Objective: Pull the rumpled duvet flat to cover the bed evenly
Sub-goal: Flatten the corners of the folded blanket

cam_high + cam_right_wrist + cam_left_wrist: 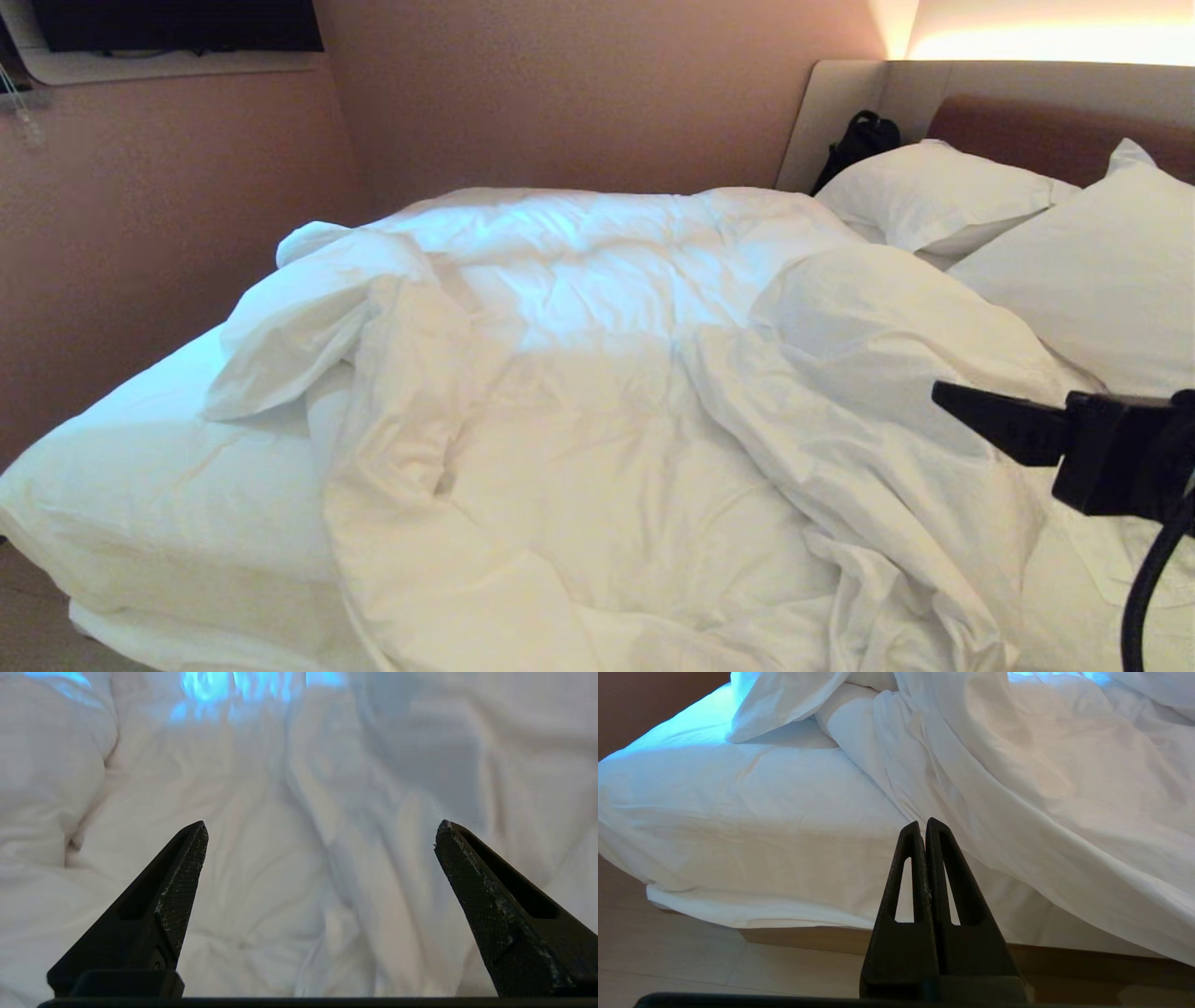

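Observation:
The white, puffy duvet [597,448] lies rumpled across the bed, bunched in folds toward the middle and right. Part of the sheeted mattress [140,448] is bare at the left corner. My right gripper [943,394] reaches in from the right edge, hanging over the duvet's raised fold. In the right wrist view that gripper [322,828] is open, with only wrinkled duvet [299,868] beyond its fingers. My left gripper [922,823] is shut on nothing, low beside the bed, facing the mattress side [738,812] and the duvet's hanging edge [1064,826].
Two white pillows [934,191] [1102,261] lean against the padded headboard [1055,131] at the right. A black bag [859,140] sits in the corner behind them. A pink wall [140,233] runs along the bed's far side. Wooden base [803,938] and pale floor [668,961] lie below.

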